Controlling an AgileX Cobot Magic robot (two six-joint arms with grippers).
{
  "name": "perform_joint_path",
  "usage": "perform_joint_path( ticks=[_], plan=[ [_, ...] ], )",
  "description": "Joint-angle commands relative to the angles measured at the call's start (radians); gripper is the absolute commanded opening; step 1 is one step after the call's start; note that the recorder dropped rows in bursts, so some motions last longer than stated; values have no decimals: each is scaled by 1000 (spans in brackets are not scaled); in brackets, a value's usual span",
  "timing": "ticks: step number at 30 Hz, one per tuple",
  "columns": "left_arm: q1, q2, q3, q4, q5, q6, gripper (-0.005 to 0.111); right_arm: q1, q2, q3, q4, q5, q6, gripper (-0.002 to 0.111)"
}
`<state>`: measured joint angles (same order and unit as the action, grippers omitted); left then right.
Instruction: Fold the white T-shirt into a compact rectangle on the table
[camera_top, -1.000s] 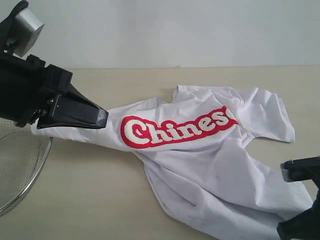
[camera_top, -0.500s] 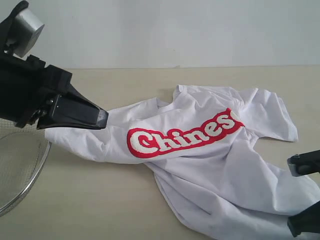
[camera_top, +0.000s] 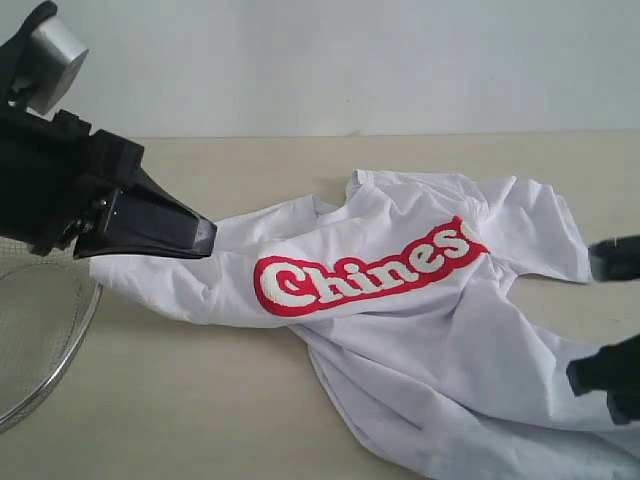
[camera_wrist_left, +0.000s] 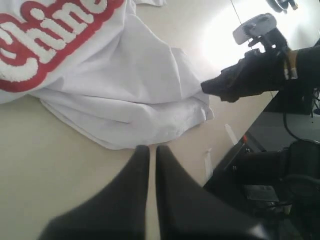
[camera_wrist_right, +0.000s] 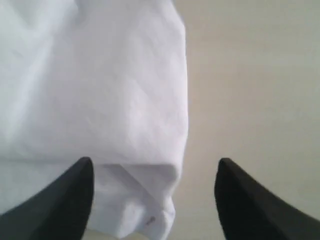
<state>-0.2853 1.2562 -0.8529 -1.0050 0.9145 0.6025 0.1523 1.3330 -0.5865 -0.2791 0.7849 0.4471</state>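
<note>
Now, white T-shirt (camera_top: 420, 320) within spread right end effector (camera_wrist_right: 155, 162), left end effector (camera_wrist_left: 150, 148) closed

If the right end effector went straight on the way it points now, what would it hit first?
Probably the white T-shirt: its bunched edge lies directly ahead of the open right end effector; depth unclear.

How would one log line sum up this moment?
white T-shirt rumpled, unfolded on table | left gripper shut, empty | right gripper open over its edge
</note>
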Motion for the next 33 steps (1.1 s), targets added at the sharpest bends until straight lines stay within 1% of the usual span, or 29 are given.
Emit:
perform_joint_path(
  ticks=[1,3,4,6,7,9,12,16,19,21,25,33],
  plan=[
    [-3,-6,3,0,3,20,5,-2,-138,-26,114,-92,-126,39],
    [-3,-16,3,2,1,20,5,-2,-191,-26,294,-154,-297,27],
    [-3,-28,3,5,1,28,5,0,-209,-26,386,-174,-415,22],
    [-3,-62,3,34,1,31,5,12,-219,-29,635,-190,-692,12],
    [-3,-85,3,54,-5,31,5,28,-216,-31,733,-187,-810,9],
    [-3,-129,3,81,-17,9,5,69,-193,-39,857,-191,-926,7],
    [-3,-196,3,101,-21,-8,5,152,-129,-62,887,-220,-949,7],
    [-3,-289,3,104,-19,-15,5,280,19,-107,887,-259,-959,7],
    [-3,-354,14,109,-15,-19,5,348,127,-160,887,-300,-953,7],
    [-3,-393,22,112,0,-19,5,360,193,-196,887,-307,-953,7],
    [-3,-468,43,166,19,-51,5,358,312,-247,885,-319,-951,6],
    [-3,-551,76,190,23,-69,5,358,441,-267,885,-385,-952,6]
  ],
)
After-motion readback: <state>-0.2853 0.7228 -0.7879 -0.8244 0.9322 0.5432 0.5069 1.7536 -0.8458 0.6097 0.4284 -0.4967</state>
